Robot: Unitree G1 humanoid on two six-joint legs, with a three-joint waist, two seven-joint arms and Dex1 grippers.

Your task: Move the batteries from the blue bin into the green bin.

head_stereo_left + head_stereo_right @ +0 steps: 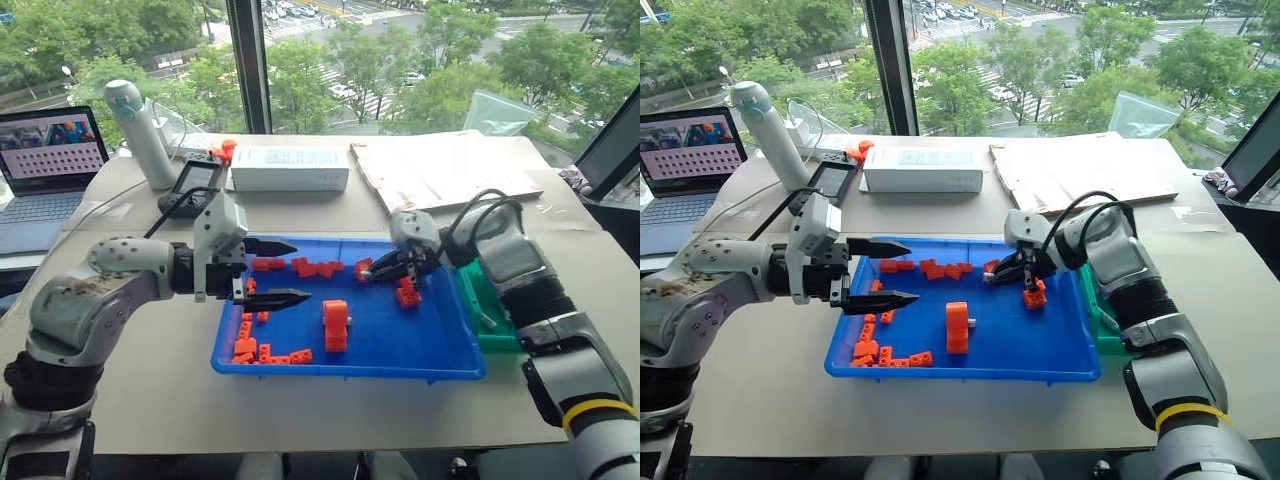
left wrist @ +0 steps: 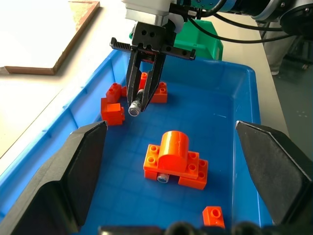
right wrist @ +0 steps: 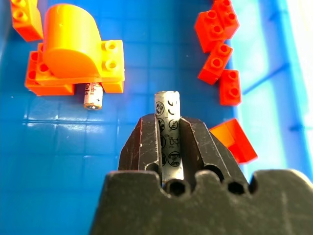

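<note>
Silver battery (image 3: 167,127): clamped in right gripper (image 2: 143,95), above blue bin (image 1: 440,352).
Left gripper (image 1: 270,272): wide, empty.
Green bin (image 1: 490,318): three o'clock; possibly holding one.
Left: battery under orange brick (image 3: 93,95).

light: bright daylight, from windows | shadows: soft | focus: sharp

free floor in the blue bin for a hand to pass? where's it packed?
Blue bin: bare floor between the domed brick stack and the right wall, and along the front rim right of the corner bricks. Crowded along the back wall, where bricks sit, and in the front left corner. Right gripper holds a battery over the back.
</note>
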